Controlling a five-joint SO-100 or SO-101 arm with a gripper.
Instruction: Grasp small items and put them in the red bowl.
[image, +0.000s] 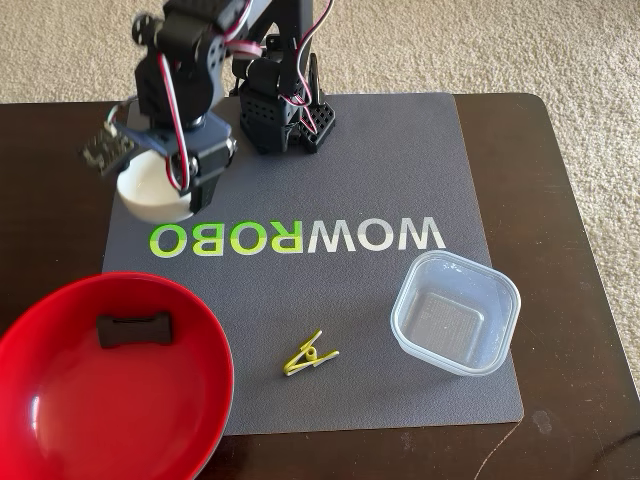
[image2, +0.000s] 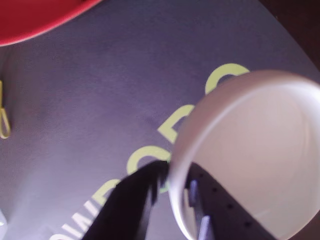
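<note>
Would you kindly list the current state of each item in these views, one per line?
End effector: shut on the white bowl's rim, one finger inside, one outside.
White bowl: upright, empty, gripped at the mat's edge.
Red bowl: upright, holding the black clip.
Clothespin: lying on the mat, closed.
Clear container: upright, open, empty.

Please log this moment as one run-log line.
gripper: shut on white bowl rim | black clip: in red bowl | clothespin, clear container: on mat
</note>
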